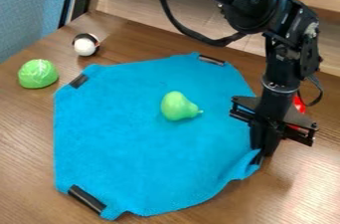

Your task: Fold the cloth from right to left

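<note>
The gripper [263, 154] points down at the right corner of the blue cloth [126, 138], its fingers shut on that corner. The cloth edge just below and left of the fingertips is bunched and slightly raised. Elsewhere the cloth lies spread flat on the wooden table, with dark strips at its other corners. A green pear [177, 106] rests on the cloth, a little above its middle, with its stem towards the right.
A green, lettuce-like toy [38, 73] and a white and black ball [86, 45] sit on the table [27, 168] at upper left. Something red [299, 104] shows partly behind the gripper. Wooden boards [152, 1] border the table's back.
</note>
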`<state>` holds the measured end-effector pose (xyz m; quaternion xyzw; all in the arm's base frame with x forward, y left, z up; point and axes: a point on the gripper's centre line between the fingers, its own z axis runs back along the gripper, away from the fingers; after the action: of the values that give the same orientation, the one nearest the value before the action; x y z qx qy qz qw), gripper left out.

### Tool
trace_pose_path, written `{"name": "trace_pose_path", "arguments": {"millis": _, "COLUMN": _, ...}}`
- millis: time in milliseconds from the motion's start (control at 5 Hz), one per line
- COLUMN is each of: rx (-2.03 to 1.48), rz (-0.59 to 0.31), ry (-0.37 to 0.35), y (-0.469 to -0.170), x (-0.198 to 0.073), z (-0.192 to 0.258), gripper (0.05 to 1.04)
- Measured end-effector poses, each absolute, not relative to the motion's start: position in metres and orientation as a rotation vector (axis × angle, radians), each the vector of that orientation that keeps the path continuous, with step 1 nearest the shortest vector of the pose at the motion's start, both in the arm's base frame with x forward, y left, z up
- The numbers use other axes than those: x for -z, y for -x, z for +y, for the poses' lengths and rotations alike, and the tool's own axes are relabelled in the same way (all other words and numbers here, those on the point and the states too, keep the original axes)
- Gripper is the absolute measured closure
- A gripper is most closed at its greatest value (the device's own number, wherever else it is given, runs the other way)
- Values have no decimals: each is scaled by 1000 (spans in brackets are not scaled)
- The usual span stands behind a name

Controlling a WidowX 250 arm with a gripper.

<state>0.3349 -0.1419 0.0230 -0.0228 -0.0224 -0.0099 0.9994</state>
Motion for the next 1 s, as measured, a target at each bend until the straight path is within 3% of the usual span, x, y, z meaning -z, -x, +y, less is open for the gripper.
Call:
{"name": "trace_pose_path", "arguments": {"millis": 400, "rx": 4, "rz": -42, "ry": 59, "y": -325, "x": -40, "z": -123, "gripper": 1021}}
{"name": "trace_pose_path", "arguments": {"millis": 800, "rx": -83, "rz": -113, "ry": 94, "y": -338, "x": -74, "z": -84, "gripper": 1021}}
{"name": "trace_pose_path", "arguments": {"millis": 1000, "rx": -132, "rz": -121, "ry": 108, "y": -343, "x": -78, "z": -59, "gripper": 1021}}
